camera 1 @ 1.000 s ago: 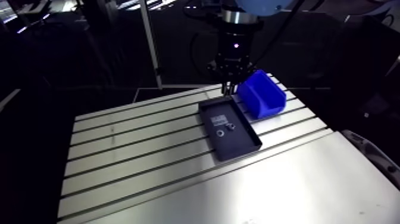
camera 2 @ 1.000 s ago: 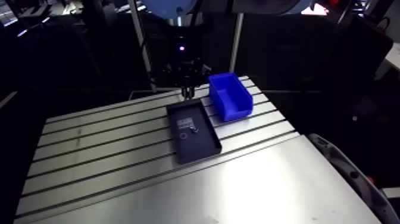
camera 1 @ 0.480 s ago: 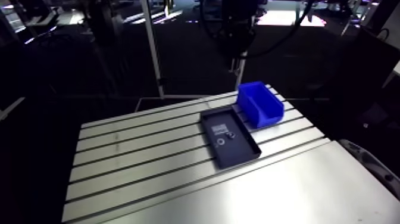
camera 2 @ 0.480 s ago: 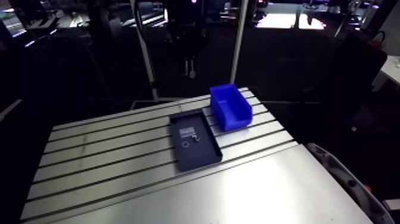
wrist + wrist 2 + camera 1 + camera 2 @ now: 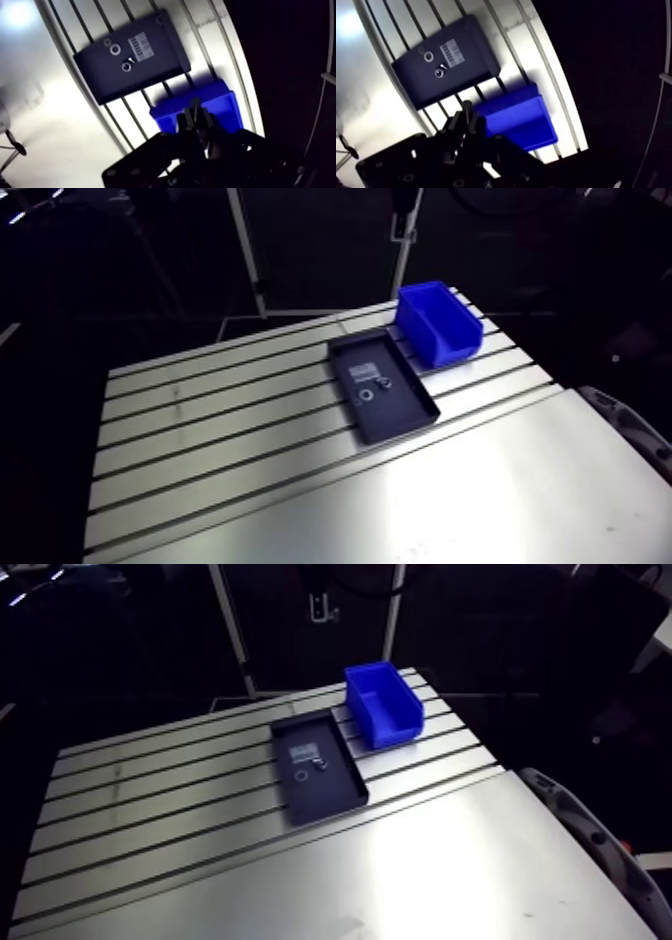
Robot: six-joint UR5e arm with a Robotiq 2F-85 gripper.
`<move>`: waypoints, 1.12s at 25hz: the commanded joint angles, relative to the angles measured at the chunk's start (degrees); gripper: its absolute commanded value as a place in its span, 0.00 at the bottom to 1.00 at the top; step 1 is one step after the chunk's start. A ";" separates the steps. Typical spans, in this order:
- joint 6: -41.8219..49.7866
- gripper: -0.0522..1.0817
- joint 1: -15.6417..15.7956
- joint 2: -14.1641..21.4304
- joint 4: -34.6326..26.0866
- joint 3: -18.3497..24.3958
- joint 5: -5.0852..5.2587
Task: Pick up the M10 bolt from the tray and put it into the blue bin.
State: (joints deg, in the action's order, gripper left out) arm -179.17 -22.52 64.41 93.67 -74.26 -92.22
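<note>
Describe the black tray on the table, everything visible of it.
The shallow rectangular black tray, plastic-looking and matte with a low rim, lies flat on the slotted aluminium table, across its grooves. Inside, a white printed label sits near one end, with a few small round metal parts beside it; the rest of the floor is bare. The blue plastic bin stands next to it, apart by a strip of table.

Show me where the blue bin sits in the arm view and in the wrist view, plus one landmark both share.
Arm view: the blue bin stands right of centre, beside the far right corner of the black tray.
Wrist view: the blue bin lies under the gripper, partly hidden by it, next to the black tray.
Shared landmark: the white label inside the black tray.
</note>
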 commanded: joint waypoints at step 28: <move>-23.31 0.96 -7.37 -6.37 24.32 -13.58 -1.78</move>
State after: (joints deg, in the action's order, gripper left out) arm -202.86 -30.27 60.58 116.02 -87.69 -93.91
